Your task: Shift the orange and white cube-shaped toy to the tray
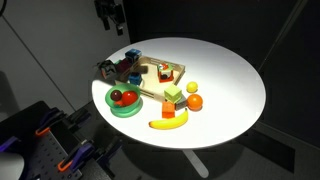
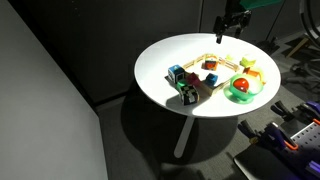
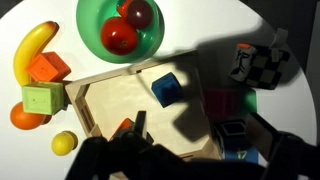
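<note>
Gripper hangs high over the round table, nothing seen in its grasp!
The orange and white cube-shaped toy sits inside the tray. In the wrist view a blue cube lies in there too, with the green bowl just beyond the rim. The fingers stand wide open.

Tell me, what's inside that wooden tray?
A blue cube and the orange and white toy lie in the tray. In the wrist view the gripper covers its lower part, hiding anything there.
</note>
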### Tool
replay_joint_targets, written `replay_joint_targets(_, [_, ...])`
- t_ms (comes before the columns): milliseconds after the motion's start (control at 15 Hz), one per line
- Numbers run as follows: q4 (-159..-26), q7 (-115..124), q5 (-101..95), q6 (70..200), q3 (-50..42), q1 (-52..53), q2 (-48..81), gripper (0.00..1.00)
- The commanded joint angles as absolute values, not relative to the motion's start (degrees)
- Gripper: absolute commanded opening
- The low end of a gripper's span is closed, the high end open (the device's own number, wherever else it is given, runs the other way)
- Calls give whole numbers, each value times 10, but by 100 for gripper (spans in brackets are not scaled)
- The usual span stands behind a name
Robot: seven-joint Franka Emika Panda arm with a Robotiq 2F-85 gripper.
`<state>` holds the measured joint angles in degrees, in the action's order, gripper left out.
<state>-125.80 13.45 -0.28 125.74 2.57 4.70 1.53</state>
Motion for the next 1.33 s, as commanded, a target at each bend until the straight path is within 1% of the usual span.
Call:
replay_joint_targets(0, [-1297, 150, 1, 1228, 34, 47, -39, 100])
replay_joint_targets(333, [-1332, 166, 5, 1202, 44, 47, -97, 100])
replay_joint_targets(733, [-1371, 137, 33, 1219, 50, 49, -156, 100])
replay_joint_targets(1067, [-1385, 138, 29, 1223, 55, 48, -180, 100])
replay_joint_targets(1133, [-1368, 148, 23, 1213, 57, 44, -159, 100])
replay_joint_targets(1267, [-1372, 148, 23, 1214, 58, 44, -164, 100])
